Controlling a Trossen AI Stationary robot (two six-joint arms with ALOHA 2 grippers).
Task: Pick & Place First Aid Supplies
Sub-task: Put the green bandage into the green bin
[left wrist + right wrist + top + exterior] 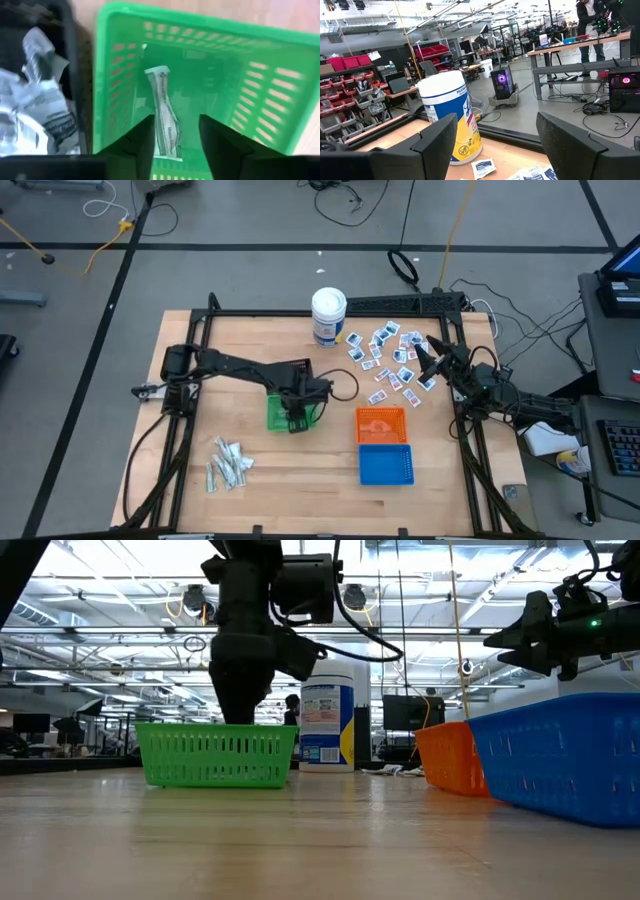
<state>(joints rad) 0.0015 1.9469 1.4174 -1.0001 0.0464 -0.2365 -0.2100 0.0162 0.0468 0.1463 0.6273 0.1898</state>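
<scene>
A green basket stands left of the table's middle. My left gripper points down into it, open. One pale narrow strip packet lies flat on the basket's floor between the two fingers, apart from both. More strips lie loose on the table near the front left. White square packets with blue print are scattered at the back right. My right gripper waits open and level above those squares, touching nothing.
A white canister stands at the back middle. An orange basket and a blue basket sit one behind the other right of the green one. A black basket holding crumpled strips adjoins the green basket.
</scene>
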